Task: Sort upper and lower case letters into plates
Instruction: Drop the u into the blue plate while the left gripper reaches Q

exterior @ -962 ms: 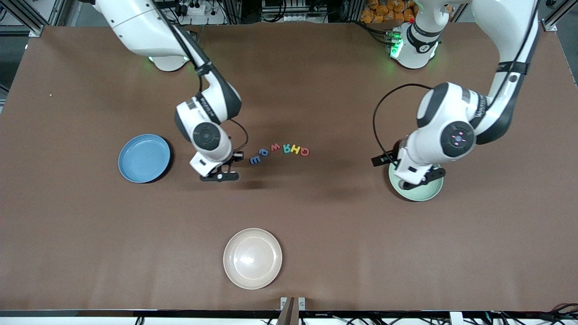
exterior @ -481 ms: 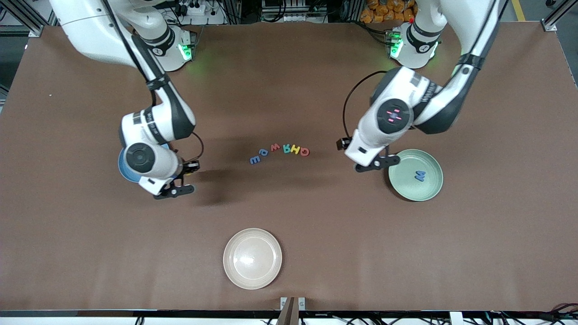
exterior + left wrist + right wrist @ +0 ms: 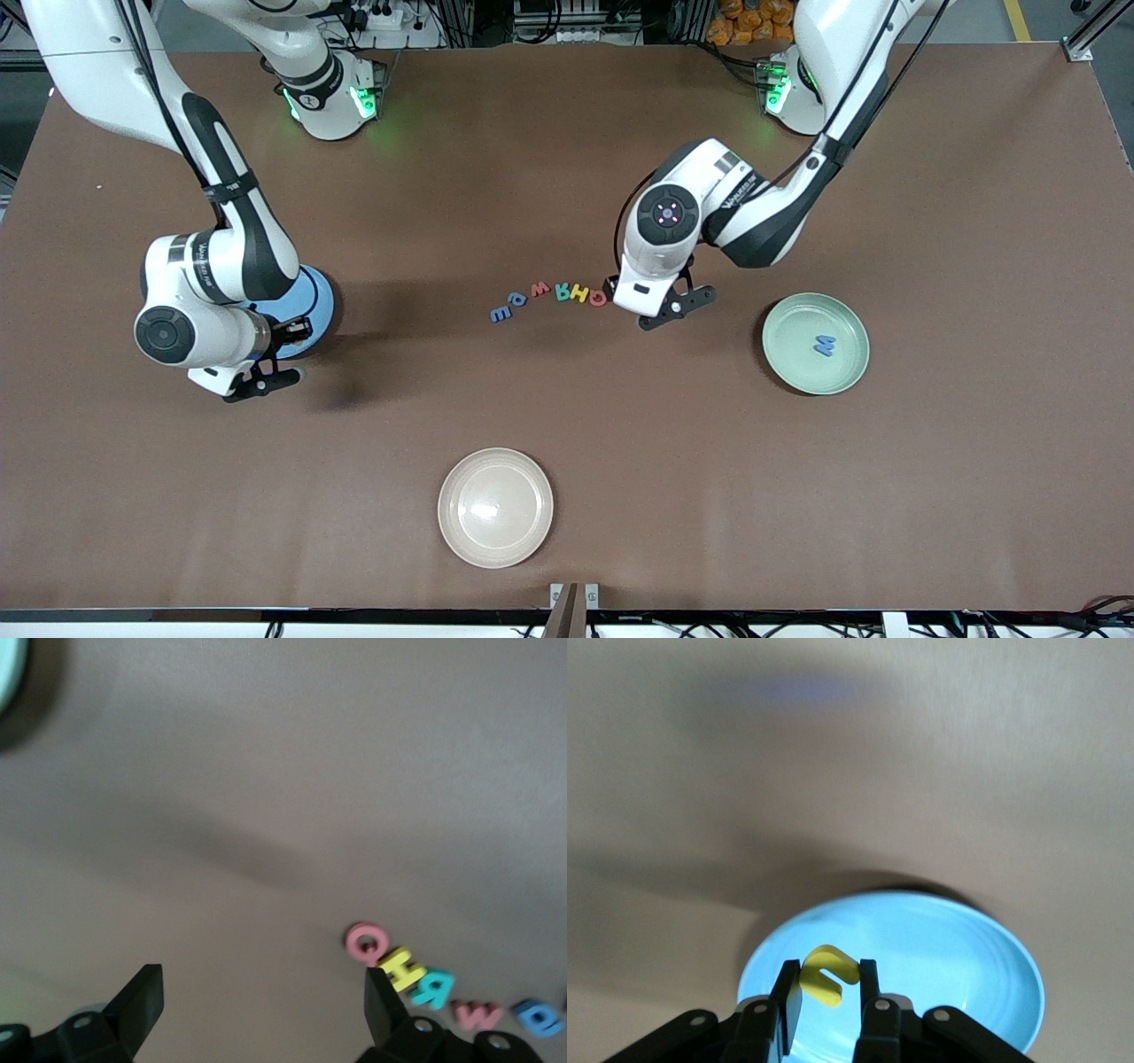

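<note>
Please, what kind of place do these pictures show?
Most likely a robotics laboratory. Two white robot arms stand at a brown table framed by aluminium profiles and cables. Toy letters and three plates, blue, green and beige, look like a test setup.

Front view: high, across the table, facing the bases. Left wrist view: close over the letter row (image 3: 443, 988), shared with front. Right wrist view: close over the blue plate (image 3: 939, 948), likewise shared.
</note>
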